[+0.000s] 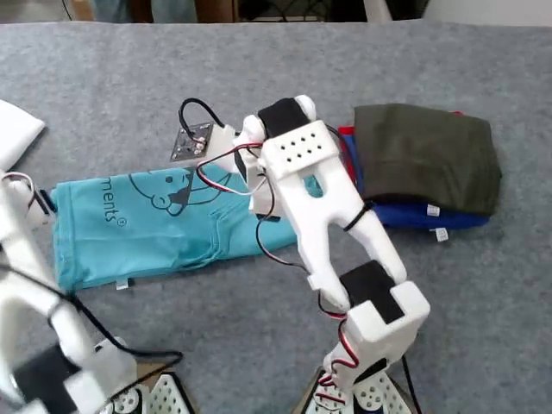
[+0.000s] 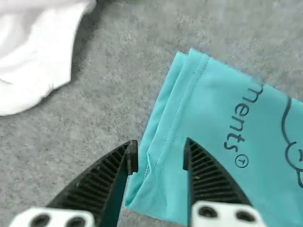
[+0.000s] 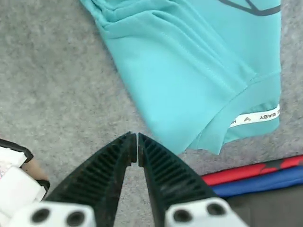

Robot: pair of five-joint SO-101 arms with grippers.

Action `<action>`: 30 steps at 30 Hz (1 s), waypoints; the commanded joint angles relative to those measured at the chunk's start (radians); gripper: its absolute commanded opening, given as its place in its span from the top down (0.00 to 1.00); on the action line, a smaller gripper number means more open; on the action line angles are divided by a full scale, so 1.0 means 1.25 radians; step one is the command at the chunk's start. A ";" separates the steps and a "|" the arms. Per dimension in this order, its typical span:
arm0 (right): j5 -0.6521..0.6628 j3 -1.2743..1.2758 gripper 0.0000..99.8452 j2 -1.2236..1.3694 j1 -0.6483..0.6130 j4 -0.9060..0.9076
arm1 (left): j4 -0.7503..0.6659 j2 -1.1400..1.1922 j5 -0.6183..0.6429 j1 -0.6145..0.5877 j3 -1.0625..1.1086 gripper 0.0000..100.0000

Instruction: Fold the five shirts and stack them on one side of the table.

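Grey felt table cover (image 1: 103,78) should give cloth some drag, in our judgement. Left gripper (image 2: 161,158): fingers apart, one on either side of the folded edge at one end of the teal shirt (image 2: 227,123); we cannot confirm contact. Right gripper (image 3: 137,142): fingers closed on nothing, over bare felt just beside the shirt's opposite end. We rate the shirt light, limp and layered; we would pinch through all layers at the corners, or the fold may slip. The stack of folded shirts (image 1: 427,159) lies near the right gripper's end, and a white shirt (image 2: 33,52) near the other. Open felt beyond the shirt gives folding room.
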 commanded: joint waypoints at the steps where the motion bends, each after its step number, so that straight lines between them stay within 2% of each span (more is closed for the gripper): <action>1: -0.006 0.018 0.99 -0.055 0.005 0.001 | 0.077 0.187 -0.049 -0.002 -0.161 0.80; 6: -0.006 0.045 0.99 -0.063 0.005 0.001 | 0.171 0.415 -0.099 -0.010 -0.349 0.79; 10: -0.007 0.046 0.99 -0.063 0.005 0.001 | 0.209 0.502 -0.099 -0.012 -0.452 0.73; 20: -0.007 0.046 0.99 -0.063 0.007 0.001 | 0.210 0.670 -0.141 -0.017 -0.503 0.74; 23: -0.007 0.046 0.99 -0.063 0.007 0.001 | 0.216 0.721 -0.145 -0.009 -0.508 0.80; 28: -0.007 0.042 0.99 -0.063 0.007 0.001 | 0.261 0.743 -0.161 0.023 -0.547 0.97; 30: -0.007 0.040 0.99 -0.063 0.009 0.001 | 0.263 0.741 -0.160 0.037 -0.548 0.96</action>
